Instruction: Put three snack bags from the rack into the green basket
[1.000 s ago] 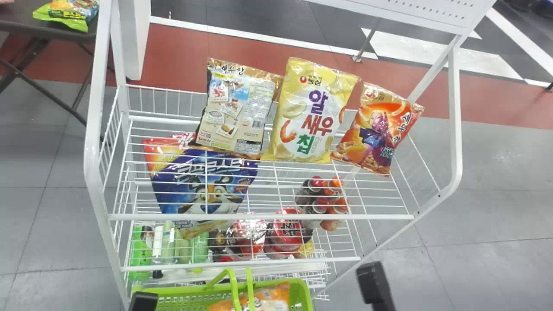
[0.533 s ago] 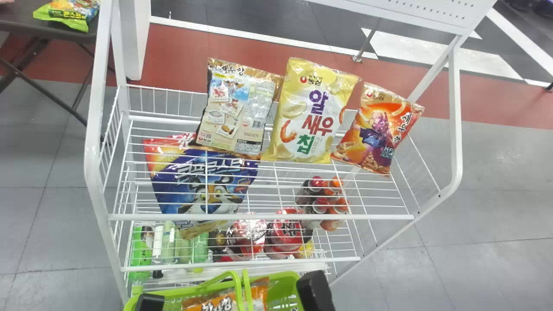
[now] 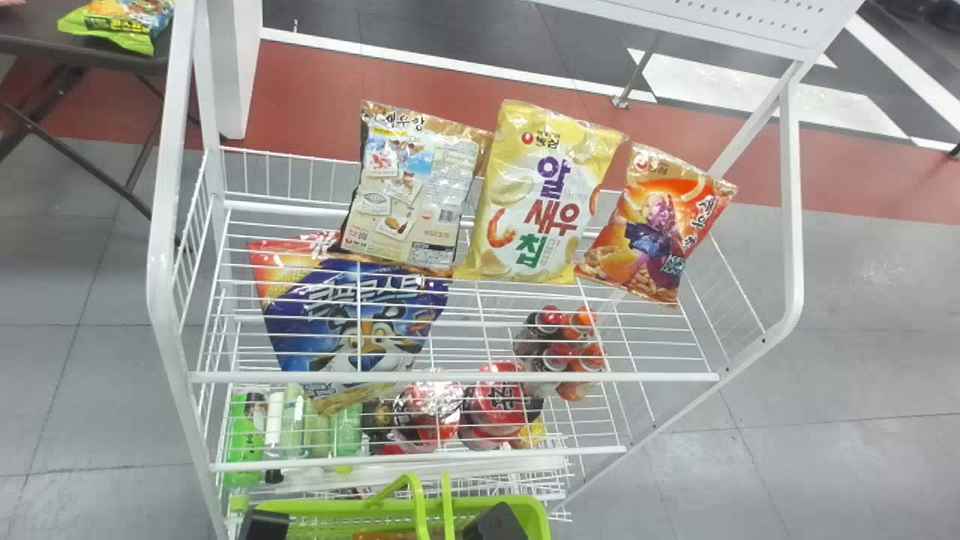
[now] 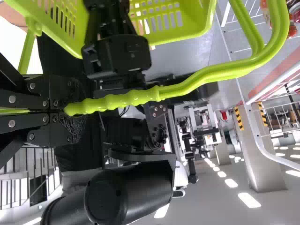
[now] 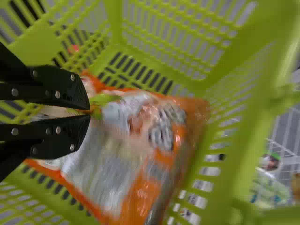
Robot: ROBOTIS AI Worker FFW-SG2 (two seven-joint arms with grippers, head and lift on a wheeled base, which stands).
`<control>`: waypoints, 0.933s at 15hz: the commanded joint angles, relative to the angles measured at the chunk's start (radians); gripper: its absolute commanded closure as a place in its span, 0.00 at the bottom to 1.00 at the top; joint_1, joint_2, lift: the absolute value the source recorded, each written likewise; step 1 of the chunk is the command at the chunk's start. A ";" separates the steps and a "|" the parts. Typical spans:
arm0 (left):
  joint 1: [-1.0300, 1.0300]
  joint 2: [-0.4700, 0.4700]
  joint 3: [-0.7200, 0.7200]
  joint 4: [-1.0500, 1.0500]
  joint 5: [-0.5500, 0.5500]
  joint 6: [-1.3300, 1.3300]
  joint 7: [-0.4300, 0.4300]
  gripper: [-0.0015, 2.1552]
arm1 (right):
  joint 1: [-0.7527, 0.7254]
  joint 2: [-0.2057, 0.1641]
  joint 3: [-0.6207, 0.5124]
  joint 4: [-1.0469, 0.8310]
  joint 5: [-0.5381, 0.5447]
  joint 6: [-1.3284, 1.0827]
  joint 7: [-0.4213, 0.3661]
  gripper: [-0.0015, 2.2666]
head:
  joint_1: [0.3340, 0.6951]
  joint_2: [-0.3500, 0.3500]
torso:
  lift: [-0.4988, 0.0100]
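Observation:
At the bottom of the head view, my left gripper (image 3: 267,523) is at the left of the green basket (image 3: 534,517) and my right gripper (image 3: 495,523) is over its right part. In the left wrist view my left gripper (image 4: 66,110) is shut on the basket handle (image 4: 126,98). The right wrist view has my right gripper (image 5: 88,111) inside the basket, closed on the edge of an orange snack bag (image 5: 140,187). On the rack stand a brown bag (image 3: 409,195), a yellow bag (image 3: 536,195) and a red-orange bag (image 3: 652,225).
A blue bag (image 3: 352,315) lies left behind the rack's white wires (image 3: 465,377). Bottles (image 3: 244,442), red cups (image 3: 499,397) and capped drinks (image 3: 562,337) are lower down. Another snack bag (image 3: 124,26) is on a dark table at the far left.
My right gripper has come left and down over the basket, and the orange bag has sunk lower in it. The basket has shifted and tilted a little. The bags on the rack stay put.

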 commanded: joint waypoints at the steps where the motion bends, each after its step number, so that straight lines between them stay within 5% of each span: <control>1: -0.001 -0.003 0.002 0.000 0.000 0.003 -0.003 0.69 | 0.073 -0.021 -0.067 -0.134 0.008 -0.024 -0.007 0.00 | 1.00 0.00 | 0.98; 5: -0.001 -0.003 0.008 0.002 0.002 0.000 -0.006 0.69 | 0.179 -0.013 -0.263 -0.385 -0.091 -0.039 0.047 0.06 | 1.00 0.00 | 0.98; 9: 0.011 -0.003 0.009 0.002 0.003 -0.025 -0.006 0.69 | 0.163 0.069 -0.482 -0.482 -0.252 -0.018 0.105 0.06 | 1.00 0.00 | 0.98; 11: 0.013 -0.003 0.005 0.007 0.002 -0.028 -0.005 0.69 | 0.105 0.099 -0.495 -0.453 -0.263 -0.131 0.096 0.06 | 1.00 0.00 | 0.98; 14: 0.013 -0.003 -0.011 0.019 -0.001 -0.049 0.003 0.69 | 0.028 0.099 -0.363 -0.301 -0.193 -0.542 -0.005 0.06 | 1.00 0.00 | 0.98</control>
